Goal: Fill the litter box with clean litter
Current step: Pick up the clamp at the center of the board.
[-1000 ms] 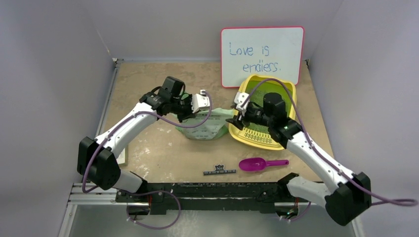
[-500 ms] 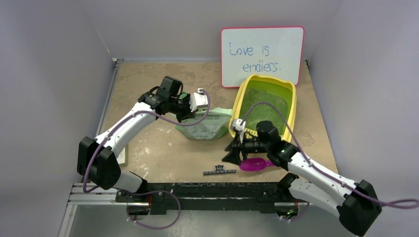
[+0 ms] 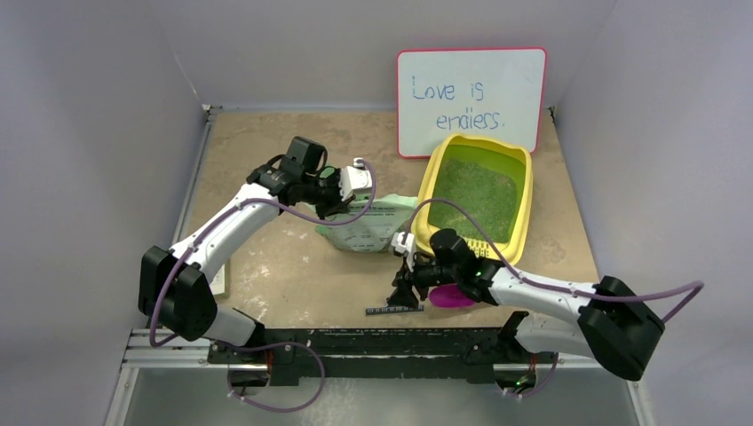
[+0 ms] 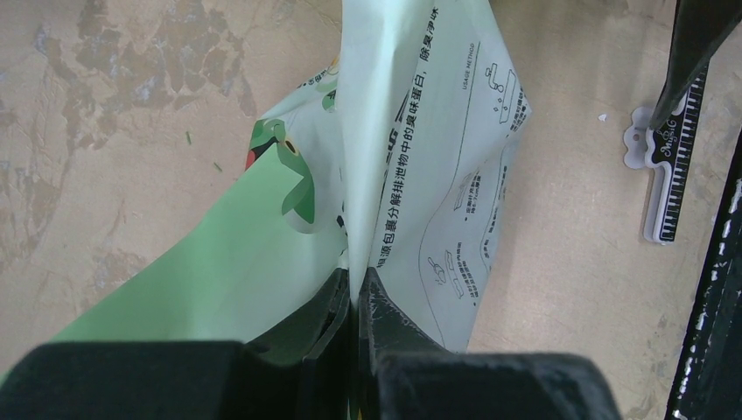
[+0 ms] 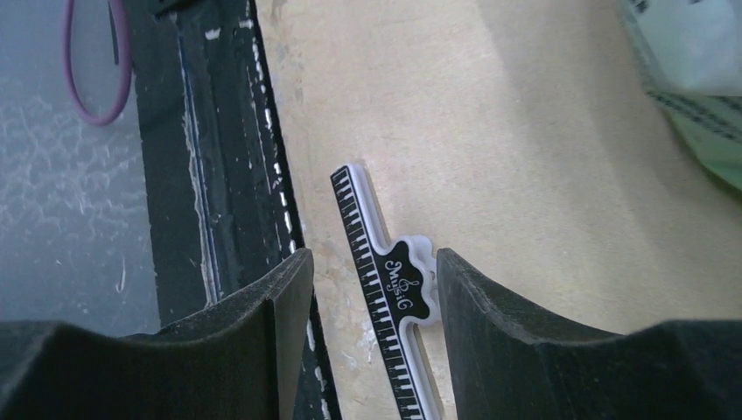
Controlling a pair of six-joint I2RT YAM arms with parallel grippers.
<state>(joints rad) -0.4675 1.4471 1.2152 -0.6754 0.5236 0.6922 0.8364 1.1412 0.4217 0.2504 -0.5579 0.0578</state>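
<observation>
Your right gripper [image 5: 372,258] hangs low over the near edge of the table [image 3: 293,257], jaws parted about halfway and holding nothing. Directly under it lies a black-and-white piano-key clip [image 5: 398,284]. In the wrist view its long axis runs up through the gap between the two fingers, so they stand either side of its narrow width, apart from it. Seen from above, the clip lies left to right along the near edge. A magenta scoop [image 3: 448,297] lies just right of it, mostly hidden under your right forearm. To the far left, your left gripper [image 4: 354,293] is pinched tight on the folded top of the pale green bag [image 4: 420,157], which stands on the table between the two arms. The litter box [image 3: 527,200] sits just beyond and to the right of your right gripper, close to its wrist, with its long axis running near to far and its grille at the near end. The clean litter [image 3: 475,191] already covers its floor, so the filling looks done. The right arm is much the nearer to the clip, and my guess is that the clip is meant for the bag's folded top. If so, come straight down and close across the narrow width.
</observation>
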